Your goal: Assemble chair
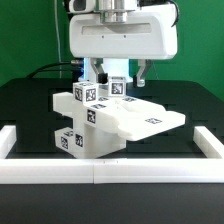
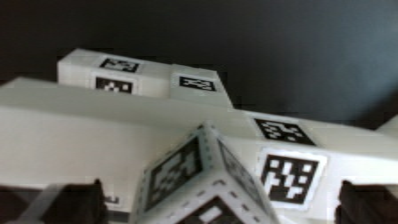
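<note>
The chair (image 1: 112, 122) stands mid-table as one joined cluster of matte white tagged parts: a flat slab (image 1: 148, 118) pointing to the exterior view's right, and chunky bars (image 1: 82, 100) stacked at its left. My gripper (image 1: 120, 76) hangs over the cluster's back and is open. Its dark fingers (image 1: 98, 72) straddle an upright tagged block (image 1: 118, 86). In the wrist view that block (image 2: 222, 170) rises between the fingers (image 2: 75, 202) with a gap on each side. The gripper (image 2: 217, 208) holds nothing. Beyond it lie the slab (image 2: 98, 115) and two tagged cube ends (image 2: 116, 70).
A plain white border rail (image 1: 100, 171) runs along the front of the black table, with short returns at the exterior view's left (image 1: 8, 140) and right (image 1: 211, 142). The glossy white robot body (image 1: 120, 35) fills the space above the chair.
</note>
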### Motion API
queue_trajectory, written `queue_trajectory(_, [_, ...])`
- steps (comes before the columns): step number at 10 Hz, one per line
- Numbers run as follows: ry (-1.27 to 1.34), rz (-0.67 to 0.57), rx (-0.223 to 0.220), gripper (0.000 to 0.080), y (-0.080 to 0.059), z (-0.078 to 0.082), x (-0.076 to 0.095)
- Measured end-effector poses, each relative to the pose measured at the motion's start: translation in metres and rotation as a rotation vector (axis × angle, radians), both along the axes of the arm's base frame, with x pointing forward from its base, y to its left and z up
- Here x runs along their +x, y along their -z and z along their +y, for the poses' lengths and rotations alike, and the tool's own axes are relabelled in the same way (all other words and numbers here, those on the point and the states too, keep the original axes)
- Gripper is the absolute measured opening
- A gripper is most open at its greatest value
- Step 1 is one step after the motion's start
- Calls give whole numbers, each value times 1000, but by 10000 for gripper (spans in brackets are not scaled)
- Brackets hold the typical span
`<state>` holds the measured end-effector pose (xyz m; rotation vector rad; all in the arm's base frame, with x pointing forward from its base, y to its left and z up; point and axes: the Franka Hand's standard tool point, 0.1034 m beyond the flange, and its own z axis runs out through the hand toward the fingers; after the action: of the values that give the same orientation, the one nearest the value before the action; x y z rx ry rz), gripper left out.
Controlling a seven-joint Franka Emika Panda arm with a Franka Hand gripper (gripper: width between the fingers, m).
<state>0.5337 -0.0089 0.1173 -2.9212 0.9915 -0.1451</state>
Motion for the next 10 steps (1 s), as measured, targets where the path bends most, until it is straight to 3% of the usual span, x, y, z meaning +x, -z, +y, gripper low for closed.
queue_trajectory(9, [-653, 1, -89, 649, 1, -9, -2])
queue_trajectory(10, [-654, 1, -89, 521, 1, -10, -2])
